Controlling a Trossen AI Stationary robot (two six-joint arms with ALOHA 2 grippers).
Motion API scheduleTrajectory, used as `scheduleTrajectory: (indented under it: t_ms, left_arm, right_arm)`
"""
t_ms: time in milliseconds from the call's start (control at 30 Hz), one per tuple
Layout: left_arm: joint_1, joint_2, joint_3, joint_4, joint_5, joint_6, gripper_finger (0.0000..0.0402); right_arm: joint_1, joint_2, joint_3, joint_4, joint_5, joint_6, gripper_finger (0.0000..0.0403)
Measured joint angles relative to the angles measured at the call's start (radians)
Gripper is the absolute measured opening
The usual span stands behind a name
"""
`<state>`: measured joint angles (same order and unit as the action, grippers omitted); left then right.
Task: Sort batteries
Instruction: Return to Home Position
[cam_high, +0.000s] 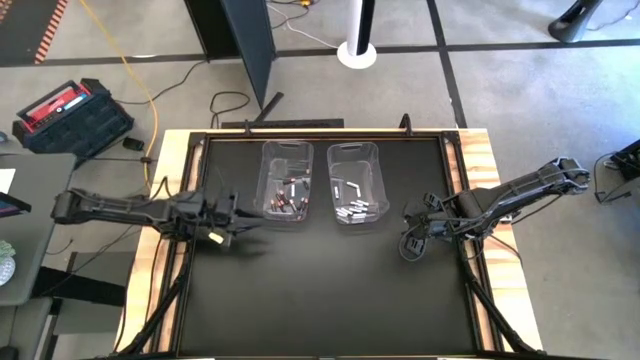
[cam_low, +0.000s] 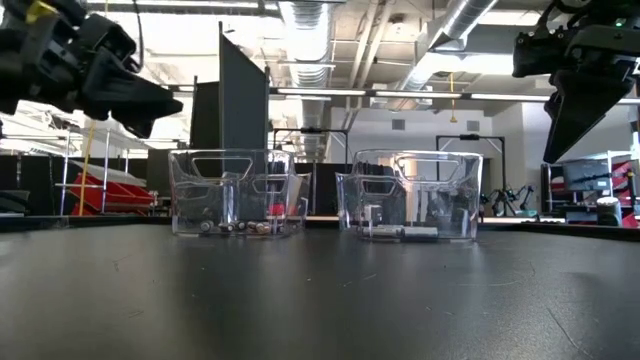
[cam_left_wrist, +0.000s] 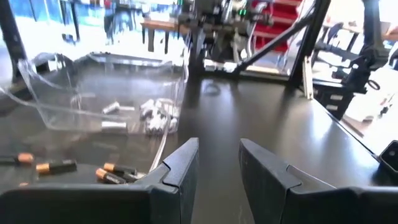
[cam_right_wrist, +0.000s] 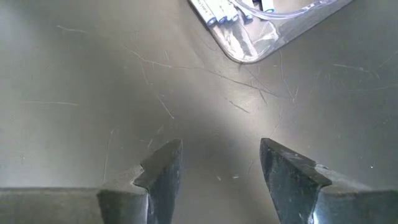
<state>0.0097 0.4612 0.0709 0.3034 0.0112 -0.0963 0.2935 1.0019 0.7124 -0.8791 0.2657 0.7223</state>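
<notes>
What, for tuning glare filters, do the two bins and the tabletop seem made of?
The left bin and right bin look like clear, glossy plastic: the room shows through their walls. The tabletop is a black, low-sheen sheet with fine scratches and soft reflections; its exact material is unclear.

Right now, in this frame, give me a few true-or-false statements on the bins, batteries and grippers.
1. In the high view, two clear bins stand side by side: the left bin and the right bin. True.
2. The dark batteries lie in the right bin. False: they lie in the left bin; the right bin holds the white batteries.
3. The right gripper grips a battery. False: it is open and empty.
4. The left gripper is open, outside both bins. True.
</notes>
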Motion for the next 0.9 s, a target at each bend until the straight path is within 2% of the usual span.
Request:
scheduleTrajectory:
  t_ms: [167,400,567,900]
  left_arm:
    - [0.0,-0.131,-0.056,0.054,-0.006,0.043,0.0112]
    - [0.0,-0.307,-0.06,-0.06,-0.021,0.073,0.0112]
    - [0.0,-0.46,-0.061,-0.236,-0.021,0.039,0.0112]
    - [0.0,-0.456,-0.063,-0.272,-0.021,0.058,0.0112]
  right_arm:
    - [0.0,0.0,0.0,0.001,0.0,0.003,0.0234]
    - [0.0,0.0,0.0,0.005,0.001,0.003,0.0234]
    - [0.0,0.0,0.0,0.005,0.001,0.003,0.0234]
    - [-0.002,0.0,0.0,0.002,0.002,0.002,0.0234]
